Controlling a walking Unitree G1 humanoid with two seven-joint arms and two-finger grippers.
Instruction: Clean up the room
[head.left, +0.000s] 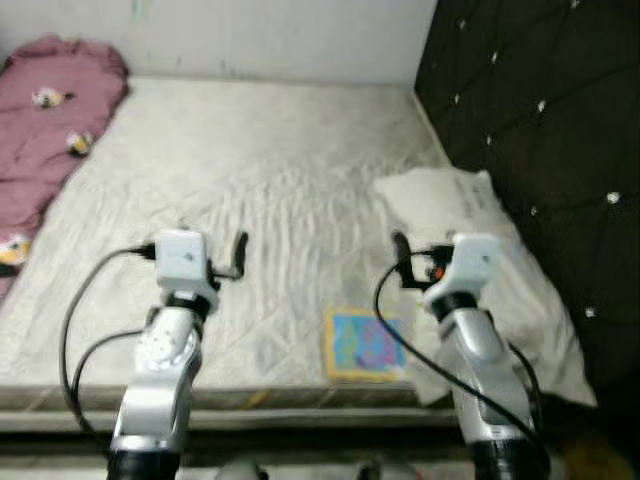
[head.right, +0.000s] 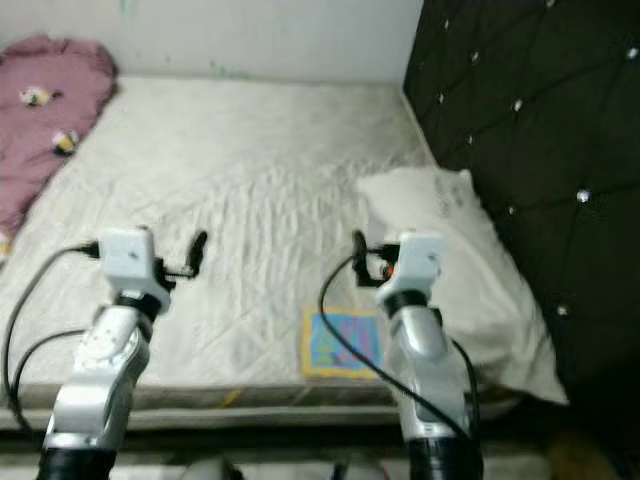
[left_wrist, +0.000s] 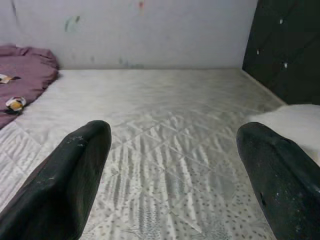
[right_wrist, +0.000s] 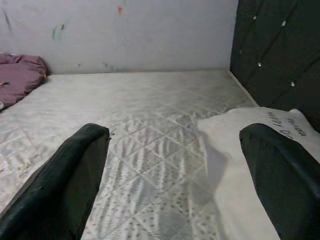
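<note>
We faced a bare quilted mattress that ran back to a pale wall, with a black tufted headboard along its right side. Nothing on the bed was gripped.

A white pillow lay on the right part of the mattress, against the headboard. Its long axis ran from the near right corner of the bed toward the far wall, and its far end pointed inward toward the centre of the mattress.

A pink blanket was bunched along the left edge. Its long axis also ran from near to far, and its far end reached the far left corner by the wall.

A small colourful label sat flat on the mattress near the front edge, just left of the pillow.

Both silver arms were raised over the front edge of the bed. The left hand hovered above the near left part of the mattress, fingers spread wide and empty. The right hand hovered just beside the inner edge of the pillow, likewise released, with its two black fingers well apart and touching nothing.
</note>
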